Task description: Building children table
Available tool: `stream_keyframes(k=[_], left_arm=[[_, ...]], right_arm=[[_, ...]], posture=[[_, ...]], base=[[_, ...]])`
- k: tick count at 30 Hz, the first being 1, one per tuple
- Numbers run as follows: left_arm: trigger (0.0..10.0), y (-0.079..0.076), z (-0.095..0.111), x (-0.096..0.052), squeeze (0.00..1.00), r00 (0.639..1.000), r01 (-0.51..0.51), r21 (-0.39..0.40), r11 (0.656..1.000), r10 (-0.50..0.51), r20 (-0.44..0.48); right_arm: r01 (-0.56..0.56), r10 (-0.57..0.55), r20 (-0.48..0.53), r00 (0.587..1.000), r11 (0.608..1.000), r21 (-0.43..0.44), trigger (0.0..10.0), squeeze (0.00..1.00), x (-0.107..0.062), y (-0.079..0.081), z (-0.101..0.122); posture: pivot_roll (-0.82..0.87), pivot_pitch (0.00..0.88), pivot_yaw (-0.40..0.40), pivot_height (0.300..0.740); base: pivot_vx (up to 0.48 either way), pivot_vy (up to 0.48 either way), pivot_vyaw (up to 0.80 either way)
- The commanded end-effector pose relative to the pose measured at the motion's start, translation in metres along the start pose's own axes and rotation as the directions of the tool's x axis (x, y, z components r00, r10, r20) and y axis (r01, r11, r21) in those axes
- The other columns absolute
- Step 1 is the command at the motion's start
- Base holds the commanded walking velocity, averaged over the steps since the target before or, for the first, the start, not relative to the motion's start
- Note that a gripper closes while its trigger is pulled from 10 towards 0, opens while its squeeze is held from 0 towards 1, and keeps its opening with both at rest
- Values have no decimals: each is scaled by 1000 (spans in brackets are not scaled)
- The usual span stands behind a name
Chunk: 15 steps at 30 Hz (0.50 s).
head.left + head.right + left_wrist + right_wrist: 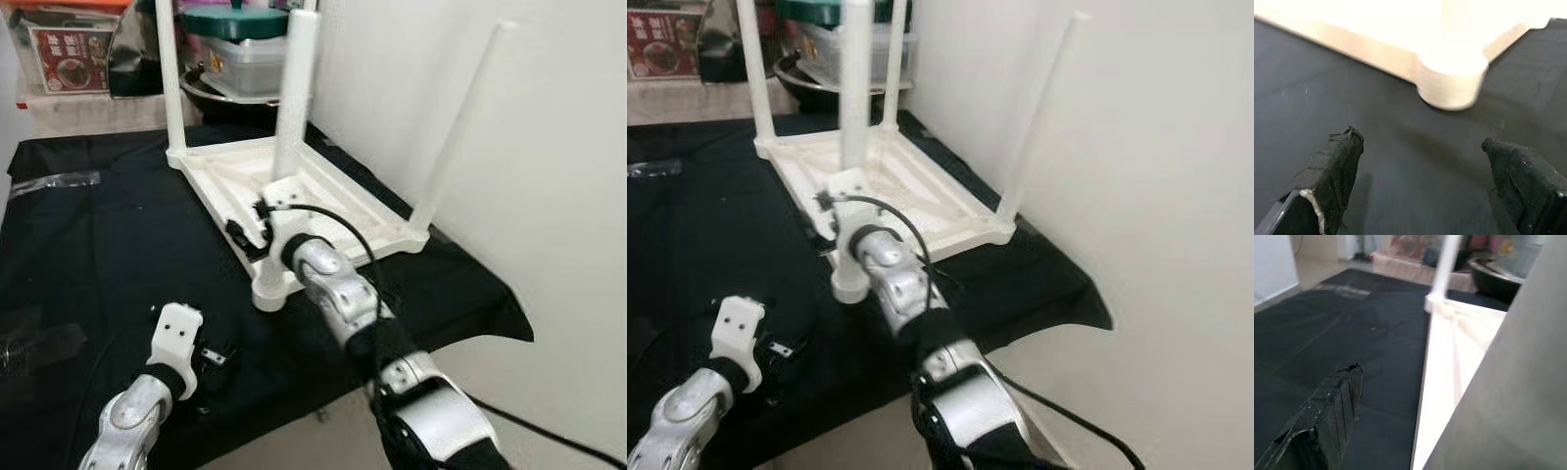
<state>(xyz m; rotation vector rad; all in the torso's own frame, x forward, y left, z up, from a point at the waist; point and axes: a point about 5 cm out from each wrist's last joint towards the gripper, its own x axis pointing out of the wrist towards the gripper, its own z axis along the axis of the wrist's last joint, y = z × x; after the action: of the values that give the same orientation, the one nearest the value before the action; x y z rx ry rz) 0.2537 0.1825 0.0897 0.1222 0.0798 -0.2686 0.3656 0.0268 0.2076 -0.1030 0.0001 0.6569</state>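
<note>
A white plastic children's table (323, 196) lies upside down on a black cloth (108, 255). Its legs point upward. The near leg (294, 88) rises from the near corner socket (267, 292), with my right wrist in front of its lower part. My right gripper (247, 235) is open around that leg. One finger (1334, 406) shows in the right wrist view, apart from the blurred leg (1508, 396). Low over the cloth, my left gripper (211, 354) is also open, with nothing between its fingers (1337, 166). It faces the corner socket (1452, 83).
A white wall (549, 147) runs close along the table's right side. Boxes (69, 49), a lidded container (245, 44) and a dark pot (211, 93) stand at the back. The cloth's edge (470, 333) drops off at the front right. A tape patch (54, 181) lies at the left.
</note>
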Motion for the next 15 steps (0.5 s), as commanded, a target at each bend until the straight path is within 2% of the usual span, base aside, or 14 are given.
stream_keyframes(k=[1, 3, 4, 8, 9, 10, 11, 12, 13, 14, 15], left_arm=[[10000, -5, 1, 0, 0, 1000, -1, -12, 1000, 1, 6], [10000, -6, 1, 0, 0, 1000, 0, -13, 1000, 0, 6], [10000, -7, 1, 0, 0, 1000, 5, -14, 1000, -5, 5], [10000, -7, 1, 0, 0, 1000, 5, -14, 1000, -5, 5], [10000, -7, 1, 1, 0, 1000, 9, -14, 1000, -9, 4], [10000, -8, 1, 3, 0, 1000, 17, -14, 1000, -17, 4], [10000, -8, 1, 3, 0, 1000, 17, -14, 1000, -17, 4], [10000, -9, 2, 6, 0, 1000, 29, -16, 999, -29, 4], [10000, -9, 2, 6, 0, 1000, 29, -16, 999, -29, 4], [10000, -10, 2, 7, 0, 999, 36, -18, 999, -36, 5], [10000, -10, 2, 7, 0, 999, 36, -18, 999, -36, 5]], right_arm=[[-223, 213, 85, 973, 967, 123, 10000, 1000, 12, 91, 24], [-214, 204, 83, 975, 968, 134, 10000, 1000, 11, 87, 22], [-202, 192, 79, 978, 968, 147, 10000, 1000, 9, 80, 18], [-202, 192, 79, 978, 968, 147, 10000, 1000, 9, 80, 18], [-194, 183, 79, 980, 969, 152, 10000, 1000, 7, 73, 13], [-130, 125, 41, 991, 979, 156, 10000, 0, 3, 50, -2], [-130, 125, 41, 991, 979, 156, 10000, 0, 3, 50, -2], [-20, 29, -45, 999, 983, 182, 10000, 0, -3, 21, -23], [-20, 29, -45, 999, 983, 182, 10000, 0, -3, 21, -23], [57, -37, -106, 994, 979, 197, 10000, 0, -9, 2, -36], [57, -37, -106, 994, 979, 197, 10000, 0, -9, 2, -36]], posture=[[260, 0, -182, 740], [252, 0, -177, 740], [236, 0, -167, 740], [236, 0, -167, 740], [224, 0, -160, 740], [199, 0, -144, 740], [199, 0, -144, 740], [187, 0, -136, 740], [187, 0, -136, 740], [182, 0, -132, 740], [182, 0, -132, 740]], base=[[0, 0, 0], [0, 0, 0], [0, 0, 0], [0, 0, 0], [0, 0, 0], [0, 0, 0], [0, 0, 0], [0, 0, 0], [0, 0, 0], [0, 0, 0], [0, 0, 0]])
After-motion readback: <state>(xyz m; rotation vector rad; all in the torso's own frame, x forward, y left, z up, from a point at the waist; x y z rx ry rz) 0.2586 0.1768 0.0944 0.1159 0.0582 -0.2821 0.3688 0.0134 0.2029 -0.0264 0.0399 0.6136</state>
